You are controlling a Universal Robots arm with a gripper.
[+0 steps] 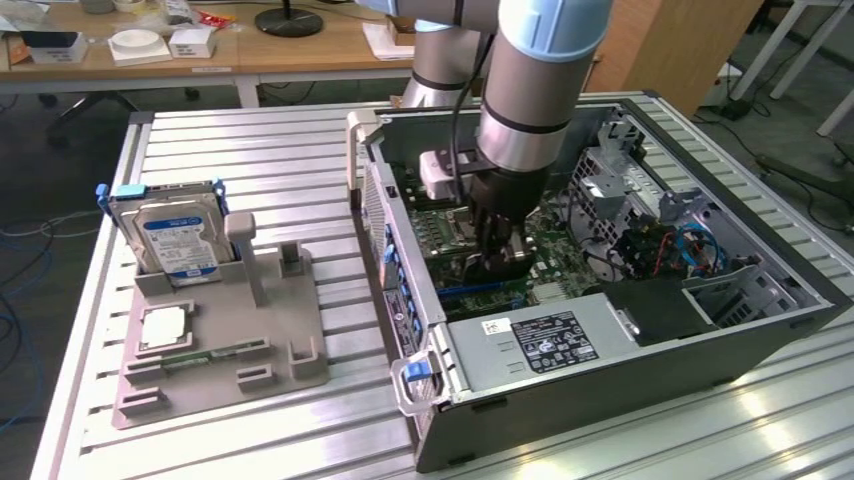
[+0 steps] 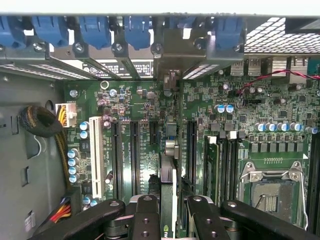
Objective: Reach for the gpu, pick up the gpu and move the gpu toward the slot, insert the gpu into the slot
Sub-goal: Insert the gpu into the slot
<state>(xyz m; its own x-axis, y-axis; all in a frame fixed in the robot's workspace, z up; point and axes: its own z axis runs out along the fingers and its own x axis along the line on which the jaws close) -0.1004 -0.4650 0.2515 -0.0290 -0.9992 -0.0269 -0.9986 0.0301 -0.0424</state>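
The exterior view looks down from above and off to one side, set back far enough to take in the ribbed surface (image 1: pixel 240 150), the whole open computer case (image 1: pixel 694 330) and the arm. The wrist view sits close inside that case, facing the motherboard (image 2: pixel 150 100) past the claw (image 2: pixel 170 215). Both views share the motherboard (image 1: pixel 561 260).

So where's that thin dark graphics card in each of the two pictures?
Exterior view: the thin dark circuit card is inside the open grey computer case, gripped at the tip of the black gripper.
Wrist view: edge-on at the centre, between the fingers of the gripper.
Shared landmark: the green motherboard beneath it.
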